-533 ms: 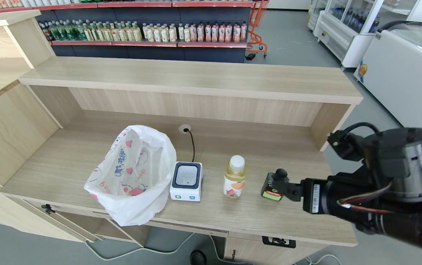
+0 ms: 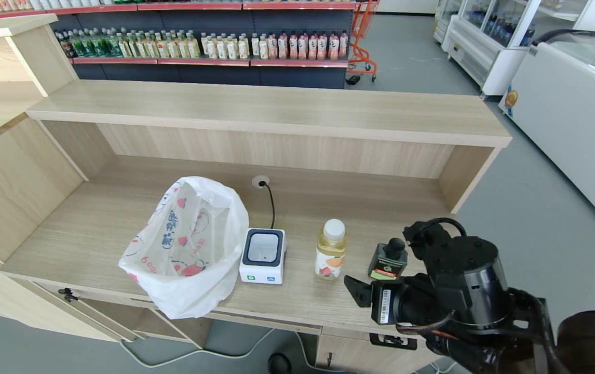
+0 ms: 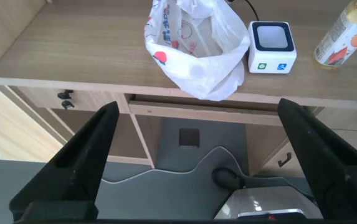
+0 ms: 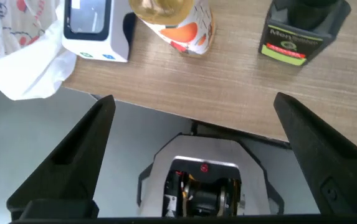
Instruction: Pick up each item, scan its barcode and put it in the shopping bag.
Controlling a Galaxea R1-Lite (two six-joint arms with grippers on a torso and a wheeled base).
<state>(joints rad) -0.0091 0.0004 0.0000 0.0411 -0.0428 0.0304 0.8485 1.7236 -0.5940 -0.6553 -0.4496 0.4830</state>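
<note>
right gripper (image 4: 194,102) jaws wide apart, empty, out past counter (image 2: 95,228) front edge opposite juice bottle (image 2: 331,249), dark bottle (image 2: 387,262). left gripper (image 3: 198,106) likewise apart, opposite shopping bag (image 2: 183,244). scanner (image 2: 262,255) sits between bag and bottles; i reckon for scan-on-the-way.

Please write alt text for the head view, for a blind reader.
A wooden counter holds, from robot's left to right, an open shopping bag, a white scanner, a yellow drink bottle and a dark bottle. The right arm is near the dark bottle.
</note>
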